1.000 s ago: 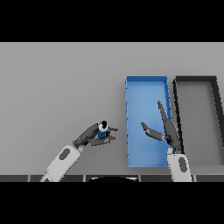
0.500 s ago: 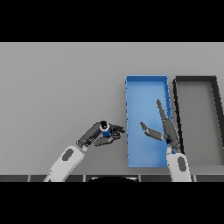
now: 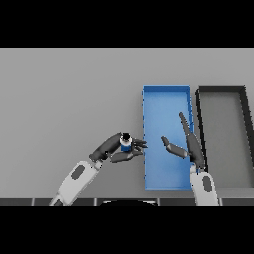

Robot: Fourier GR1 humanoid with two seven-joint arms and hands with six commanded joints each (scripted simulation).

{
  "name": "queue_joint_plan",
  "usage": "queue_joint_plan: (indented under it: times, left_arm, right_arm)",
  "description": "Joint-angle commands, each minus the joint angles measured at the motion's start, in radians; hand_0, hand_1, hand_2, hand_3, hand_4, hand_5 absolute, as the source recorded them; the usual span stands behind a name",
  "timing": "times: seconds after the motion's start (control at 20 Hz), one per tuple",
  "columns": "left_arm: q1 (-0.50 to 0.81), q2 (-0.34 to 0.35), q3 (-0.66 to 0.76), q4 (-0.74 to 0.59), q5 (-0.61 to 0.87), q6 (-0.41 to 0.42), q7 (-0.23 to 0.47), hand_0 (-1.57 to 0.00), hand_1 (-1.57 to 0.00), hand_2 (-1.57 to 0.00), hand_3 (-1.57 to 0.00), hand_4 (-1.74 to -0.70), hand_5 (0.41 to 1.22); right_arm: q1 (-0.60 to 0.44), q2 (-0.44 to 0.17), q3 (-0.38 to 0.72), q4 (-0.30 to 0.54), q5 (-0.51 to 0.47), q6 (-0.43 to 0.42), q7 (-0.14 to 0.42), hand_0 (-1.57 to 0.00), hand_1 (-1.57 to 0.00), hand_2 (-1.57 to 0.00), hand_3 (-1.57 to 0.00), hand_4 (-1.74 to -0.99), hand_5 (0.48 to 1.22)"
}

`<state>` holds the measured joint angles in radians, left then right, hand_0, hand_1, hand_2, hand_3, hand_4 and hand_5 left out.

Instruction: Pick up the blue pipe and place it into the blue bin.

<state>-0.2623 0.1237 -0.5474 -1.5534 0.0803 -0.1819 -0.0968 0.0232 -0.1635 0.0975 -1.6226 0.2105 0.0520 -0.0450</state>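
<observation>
Left hand point(image 3: 113, 150) has its fingers curled round the blue pipe point(image 3: 126, 143), upright, just left of the blue bin point(image 3: 166, 99). The right hand point(image 3: 187, 144) hovers over the bin, fingers spread, holding nothing.

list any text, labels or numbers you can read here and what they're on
None: no words, labels, brands, numbers or signs can be read.
The blue pipe in the left hand, the blue bin, the dark bin, the grey table and the right hand all show plain surfaces.
</observation>
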Motion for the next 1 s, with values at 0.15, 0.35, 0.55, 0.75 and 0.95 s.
queue_joint_plan:
  times: [0.15,0.35,0.55,0.75,0.95]
  left_arm:
    - [0.011,-0.005,0.006,-0.014,-0.004,-0.018,0.022,-1.57,-1.57,-1.57,-1.57,-1.47,1.220]
    - [0.038,-0.005,0.013,-0.029,-0.021,-0.026,0.006,-1.57,-1.57,-1.57,-1.57,-1.47,1.220]
    - [0.038,-0.016,0.018,-0.022,-0.042,-0.036,0.009,-1.57,-1.57,-1.57,-1.57,-1.47,1.221]
    - [0.035,-0.029,0.026,-0.020,-0.061,-0.043,0.027,-1.57,-1.57,-1.57,-1.57,-1.47,1.221]
    - [0.039,-0.030,0.039,-0.026,-0.066,-0.061,0.028,-1.57,-1.57,-1.57,-1.57,-1.47,1.221]
  right_arm:
    - [-0.071,-0.042,-0.013,0.047,-0.030,0.056,-0.023,0.00,0.00,0.00,0.00,-1.123,0.578]
    - [-0.095,-0.072,-0.021,0.062,-0.059,0.105,-0.058,0.00,0.00,0.00,0.00,-1.191,0.577]
    - [-0.129,-0.068,-0.051,0.022,-0.212,0.199,-0.128,0.00,-0.02,-0.03,0.00,-1.172,0.579]
    - [-0.180,-0.157,-0.045,-0.090,-0.331,0.328,-0.070,0.00,-0.01,-0.01,0.00,-1.165,0.589]
    - [-0.238,-0.235,0.004,-0.217,-0.427,0.422,0.072,0.00,0.00,0.00,0.00,-1.194,0.543]
